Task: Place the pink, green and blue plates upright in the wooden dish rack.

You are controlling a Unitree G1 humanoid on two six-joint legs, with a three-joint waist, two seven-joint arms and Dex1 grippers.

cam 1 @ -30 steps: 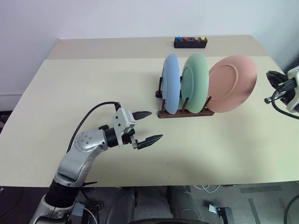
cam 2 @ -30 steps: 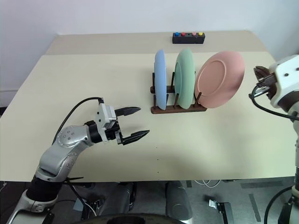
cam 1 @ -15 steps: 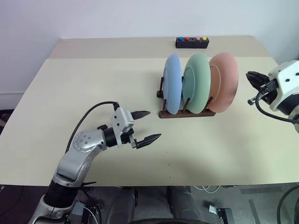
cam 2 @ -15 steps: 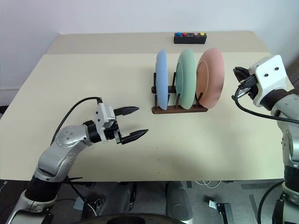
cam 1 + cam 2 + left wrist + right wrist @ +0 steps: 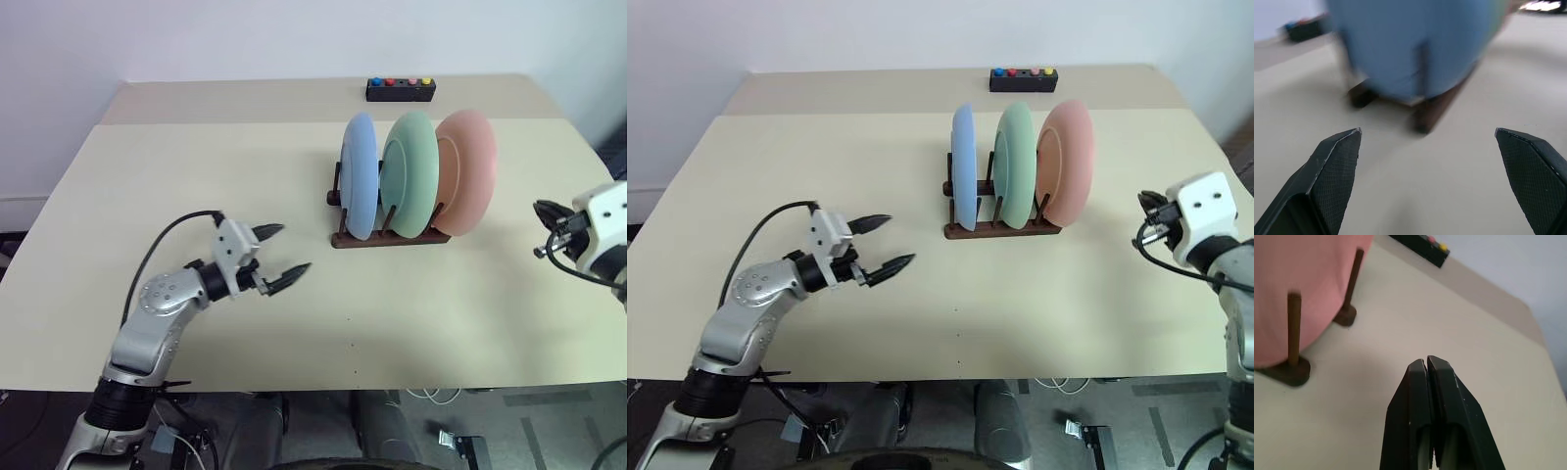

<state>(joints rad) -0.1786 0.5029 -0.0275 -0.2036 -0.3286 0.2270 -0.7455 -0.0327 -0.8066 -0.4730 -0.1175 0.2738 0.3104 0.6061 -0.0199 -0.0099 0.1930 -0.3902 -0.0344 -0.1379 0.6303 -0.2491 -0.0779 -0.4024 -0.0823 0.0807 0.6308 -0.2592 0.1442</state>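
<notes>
Left eye view: we see the wooden dish rack right of the table's centre, holding blue, green and pink plates upright. Wrist views add detail: left gripper spread wide and empty, right gripper fully closed, empty.

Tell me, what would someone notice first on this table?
Three round plates standing upright side by side in a small dark brown wooden rack near the middle of the pale table: a blue plate on the left, a green plate in the middle and a pink plate on the right. Nearer the front, the left claw hangs open over the table, and the right claw is shut.
</notes>
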